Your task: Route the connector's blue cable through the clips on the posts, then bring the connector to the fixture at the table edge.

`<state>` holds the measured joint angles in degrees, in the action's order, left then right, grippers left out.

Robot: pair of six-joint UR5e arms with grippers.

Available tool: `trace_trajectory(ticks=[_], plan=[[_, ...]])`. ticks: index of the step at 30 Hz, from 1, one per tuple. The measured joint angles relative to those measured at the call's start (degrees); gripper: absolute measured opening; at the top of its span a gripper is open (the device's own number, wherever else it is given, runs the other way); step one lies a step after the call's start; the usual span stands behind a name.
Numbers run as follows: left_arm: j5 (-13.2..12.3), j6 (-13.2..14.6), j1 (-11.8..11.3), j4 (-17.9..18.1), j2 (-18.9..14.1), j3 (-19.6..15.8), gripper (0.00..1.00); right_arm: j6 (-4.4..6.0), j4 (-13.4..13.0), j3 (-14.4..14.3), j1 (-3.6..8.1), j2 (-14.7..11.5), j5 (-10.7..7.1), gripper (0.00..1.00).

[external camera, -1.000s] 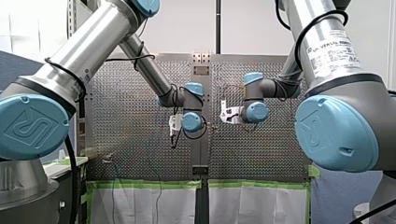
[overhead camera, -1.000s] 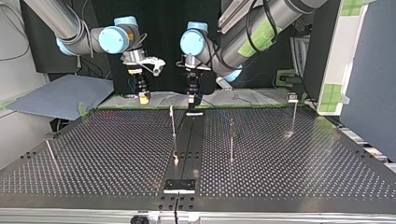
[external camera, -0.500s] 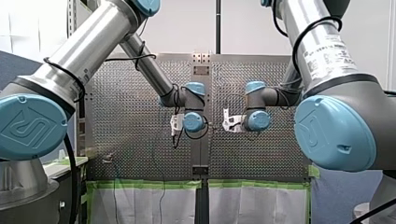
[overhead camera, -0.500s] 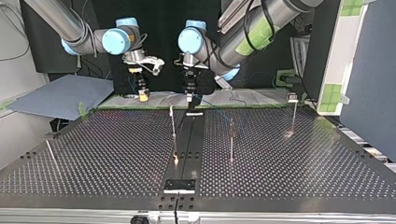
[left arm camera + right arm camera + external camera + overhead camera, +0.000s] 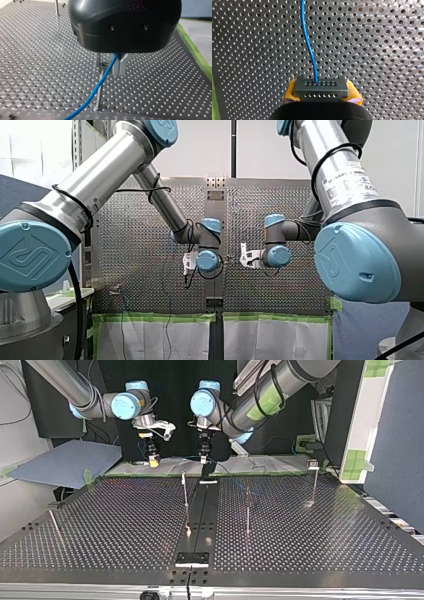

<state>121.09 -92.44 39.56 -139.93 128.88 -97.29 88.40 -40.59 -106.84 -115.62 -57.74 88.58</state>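
Connector (image 5: 320,86) is gripped between the yellow pads (image 5: 290,90) of my right jaws, and the blue cable (image 5: 308,42) runs out ahead of them over the tabletop (image 5: 374,50). My left jaws look closed around this cable, with a thin post (image 5: 99,87) just under them. In the top view the right jaws hang at 9 o'clock from the left ones. To do this step well, I would hold the cable lightly taut and lower it straight onto the post, both arms together.
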Motion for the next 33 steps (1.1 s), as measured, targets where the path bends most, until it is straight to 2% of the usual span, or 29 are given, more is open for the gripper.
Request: trace_trajectory(ticks=[6, 13, 17, 20, 33], plan=[[0.05, -0.07, 0.17, 1.02, 1.69, 0.25, 0.00, -0.24, -1.51, 0.00, 0.51, 0.13, -1.00, 0.00], [0.12, -0.11, 0.21, 0.99, 1.91, 1.23, 0.00, -0.38, -3.71, 0.00, 1.13, 0.48, -3.25, 0.00], [0.18, -0.13, 0.20, 1.01, 1.92, 1.30, 0.00, -0.74, -4.67, 0.00, 1.35, 1.56, -4.24, 0.00], [0.45, -0.06, 0.17, 1.13, 1.93, 1.31, 0.00, -0.99, -5.15, 0.00, 1.48, 2.21, -4.37, 0.00], [0.65, 0.40, -0.19, 3.07, 1.93, 1.32, 0.00, -0.78, -8.70, 0.02, 2.55, 3.23, -5.62, 0.00]])
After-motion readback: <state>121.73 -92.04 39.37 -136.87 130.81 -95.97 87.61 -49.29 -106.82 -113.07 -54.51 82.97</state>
